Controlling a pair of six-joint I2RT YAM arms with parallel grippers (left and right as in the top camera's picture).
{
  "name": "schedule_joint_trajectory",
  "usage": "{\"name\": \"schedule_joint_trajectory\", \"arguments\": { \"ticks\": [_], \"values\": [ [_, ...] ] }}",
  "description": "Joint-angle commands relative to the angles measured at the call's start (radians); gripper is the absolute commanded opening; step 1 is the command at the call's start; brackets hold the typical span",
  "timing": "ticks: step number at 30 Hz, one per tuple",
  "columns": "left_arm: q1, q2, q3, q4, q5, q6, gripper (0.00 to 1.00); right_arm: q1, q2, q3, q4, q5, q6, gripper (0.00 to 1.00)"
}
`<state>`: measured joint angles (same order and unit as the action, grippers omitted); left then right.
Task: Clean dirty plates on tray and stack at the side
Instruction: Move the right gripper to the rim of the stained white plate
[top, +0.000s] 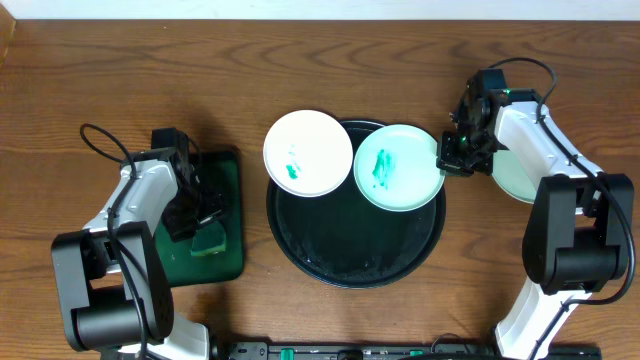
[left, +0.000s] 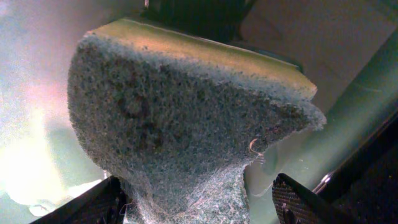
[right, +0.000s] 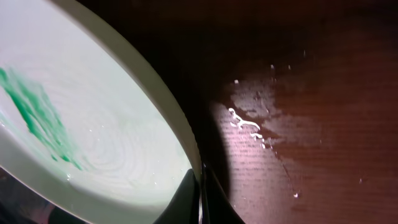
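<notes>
9 o'clock: left jaws wide around sponge (left: 186, 124) over green tray (top: 228, 180), grip unclear. Centre bench (top: 100, 60): black tray (top: 350, 250), left plate (top: 308, 152) at its 11 o'clock, right plate (top: 398, 167) at 1 o'clock; right jaws pinched shut on its 3 o'clock rim.

left plate (top: 308, 152), right plate (top: 398, 167) overlapping tray (top: 355, 248) rear, front half bare

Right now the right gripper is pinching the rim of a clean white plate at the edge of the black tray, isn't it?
Nearly. The white plate that the right gripper pinches by the rim is not clean: the right wrist view shows a teal-green smear across it. It does sit at the edge of the black tray.
</notes>
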<state>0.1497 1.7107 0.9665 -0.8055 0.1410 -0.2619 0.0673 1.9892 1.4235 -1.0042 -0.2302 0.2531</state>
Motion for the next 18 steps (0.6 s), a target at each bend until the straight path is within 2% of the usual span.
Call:
{"name": "schedule_joint_trajectory", "arguments": {
  "ticks": [1, 12, 18],
  "values": [
    [0.002, 0.006, -0.004, 0.0, 0.005, -0.001, 0.75, 0.006, 0.006, -0.005, -0.016, 0.024, -0.002, 0.01],
    [0.002, 0.006, -0.003, 0.0, 0.005, -0.001, 0.75, 0.086, 0.006, -0.005, -0.135, 0.024, -0.135, 0.01],
    [0.002, 0.006, -0.003, 0.0, 0.005, -0.001, 0.74, 0.163, 0.006, -0.005, -0.217, 0.023, -0.09, 0.01]
  ]
}}
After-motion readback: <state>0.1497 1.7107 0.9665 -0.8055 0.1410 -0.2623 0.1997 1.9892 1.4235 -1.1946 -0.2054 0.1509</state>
